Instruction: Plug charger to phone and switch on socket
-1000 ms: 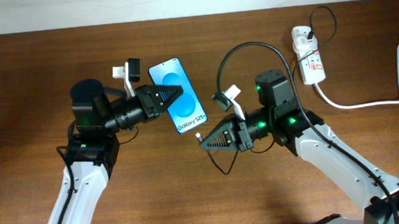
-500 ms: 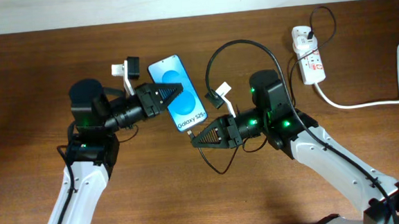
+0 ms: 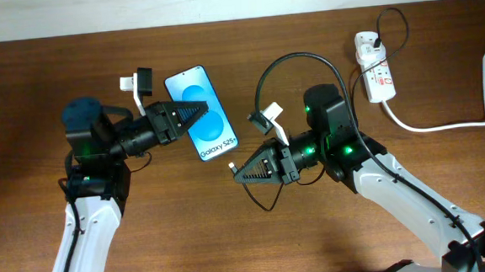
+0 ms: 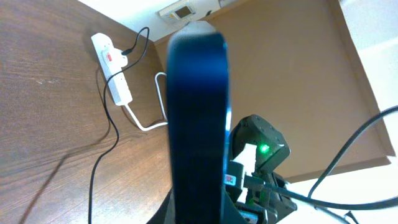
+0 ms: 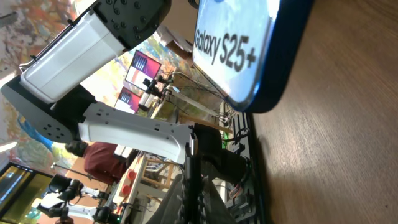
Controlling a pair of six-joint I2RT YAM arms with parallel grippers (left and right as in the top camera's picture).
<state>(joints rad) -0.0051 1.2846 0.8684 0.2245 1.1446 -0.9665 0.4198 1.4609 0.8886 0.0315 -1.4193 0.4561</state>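
Since a second ago my left arm has swung leftward, carrying the phone point(image 3: 201, 113) with it, and the right arm has come in toward the phone. My left gripper point(image 3: 199, 112) is clamped on the phone from its left long edge, holding it off the table point(image 3: 316, 241), blue screen up. From the left wrist camera I see the phone's glossy dark edge point(image 4: 198, 124), blurred and blocking the middle of that view.

My right gripper point(image 3: 238, 175) is closed on the plug end of the charger point(image 3: 293, 59), its thin black cable hanging in a loop below the gripper. The plug tip sits just off the phone's lower end; I cannot tell whether they touch. The right wrist camera shows the rounded bottom corner of the phone point(image 5: 242, 43) close ahead.

Well apart, at the far right, lies the socket point(image 3: 374, 65), a smooth white plastic strip with red markings. A thick white cord point(image 3: 444, 126) curves away from it across the brown wood grain.
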